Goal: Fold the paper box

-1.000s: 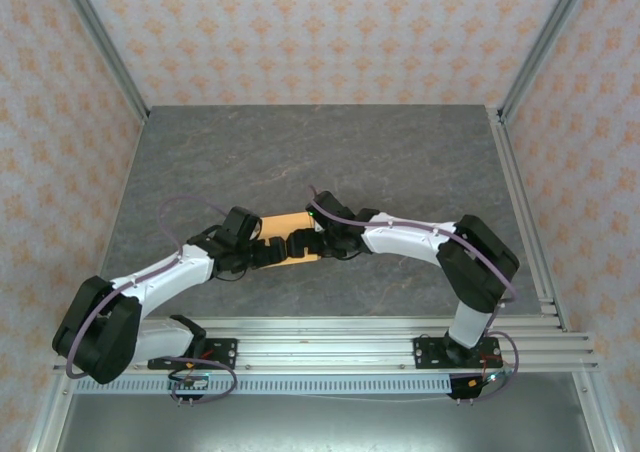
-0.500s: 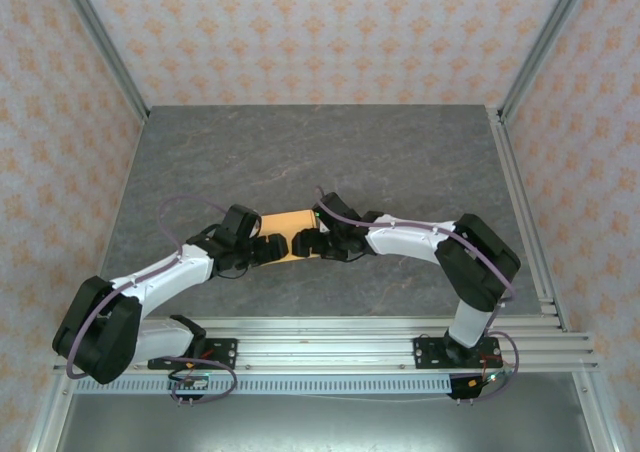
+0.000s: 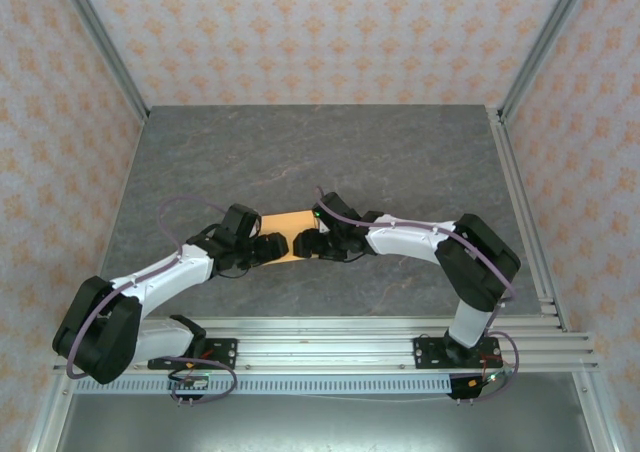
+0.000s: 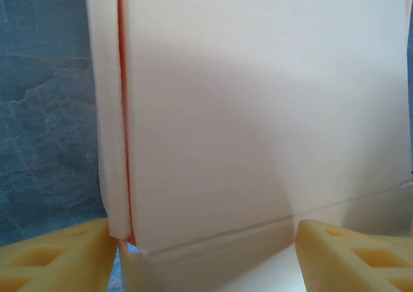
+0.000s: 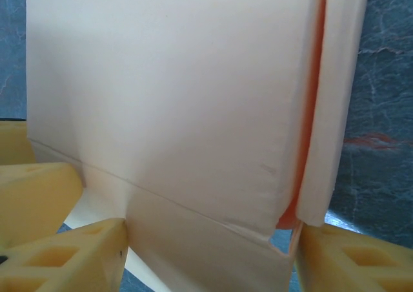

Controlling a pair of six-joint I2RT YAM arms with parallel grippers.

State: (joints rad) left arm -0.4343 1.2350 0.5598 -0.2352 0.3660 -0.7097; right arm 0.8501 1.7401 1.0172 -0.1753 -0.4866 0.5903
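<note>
The paper box (image 3: pixel 287 222) is a small folded tan block in the middle of the table, with both grippers meeting at it. My left gripper (image 3: pixel 270 248) comes in from the left and my right gripper (image 3: pixel 306 244) from the right. In the left wrist view the box's pale wall (image 4: pixel 258 111) rises right in front of the left gripper (image 4: pixel 206 256), whose yellow fingers (image 4: pixel 51 260) stand wide apart at the box's lower flap. The right gripper (image 5: pixel 210 256) flanks the box (image 5: pixel 174 92) the same way. An orange inner edge (image 5: pixel 313 111) shows where a side flap stands slightly off.
The dark grey stone-patterned table (image 3: pixel 330 152) stretches out behind the box. Aluminium rails (image 3: pixel 520 212) run along the right side and the near edge. Patterned walls (image 3: pixel 320 32) close the back and both sides.
Both grippers' jaws have narrowed onto the box. The box looks more compact than a second ago, and the two wrists have drawn slightly apart.
</note>
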